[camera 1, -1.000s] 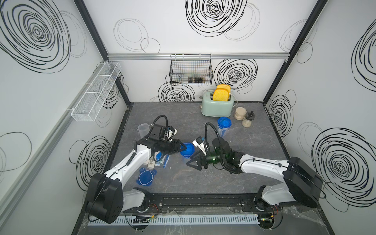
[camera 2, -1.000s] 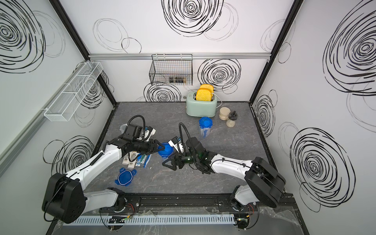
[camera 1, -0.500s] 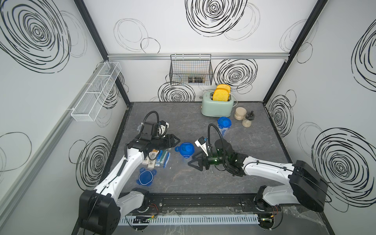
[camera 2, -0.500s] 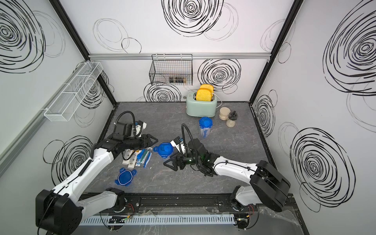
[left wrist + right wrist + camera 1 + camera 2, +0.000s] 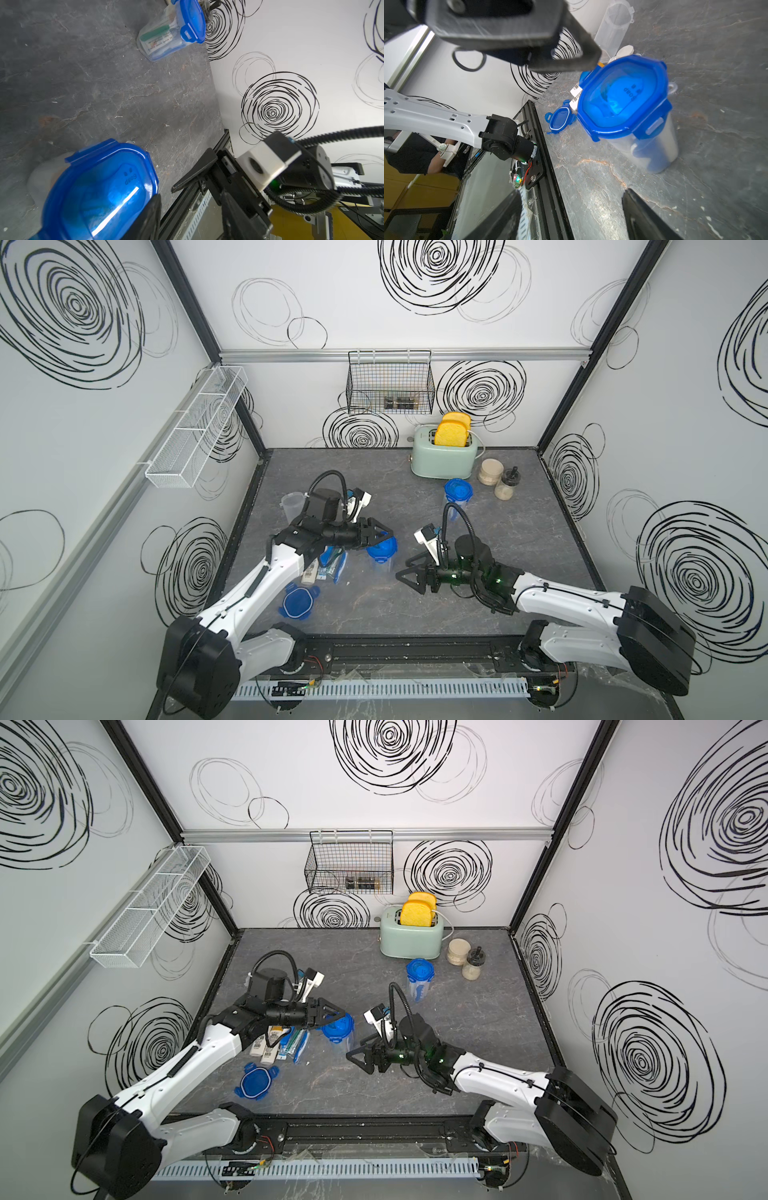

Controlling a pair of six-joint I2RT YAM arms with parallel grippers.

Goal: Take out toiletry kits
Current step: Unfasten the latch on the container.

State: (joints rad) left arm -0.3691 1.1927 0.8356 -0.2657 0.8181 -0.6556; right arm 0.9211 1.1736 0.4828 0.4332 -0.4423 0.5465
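Your left gripper (image 5: 386, 534) hangs rolled on its side over the tub (image 5: 381, 558). Its jaws look partly apart with nothing between them. One finger (image 5: 148, 218) sits at the edge of the tub's blue lid (image 5: 99, 187); you cannot tell whether it touches. Your right gripper (image 5: 572, 193) is spread wide and empty, low over the table (image 5: 519, 531), with that same tub just ahead of it. The loose toiletries (image 5: 328, 568) lie in a heap behind your left gripper, under its wrist. More show through the tub's wall. A second tub (image 5: 457, 497), lidded and filled, stands well beyond both grippers.
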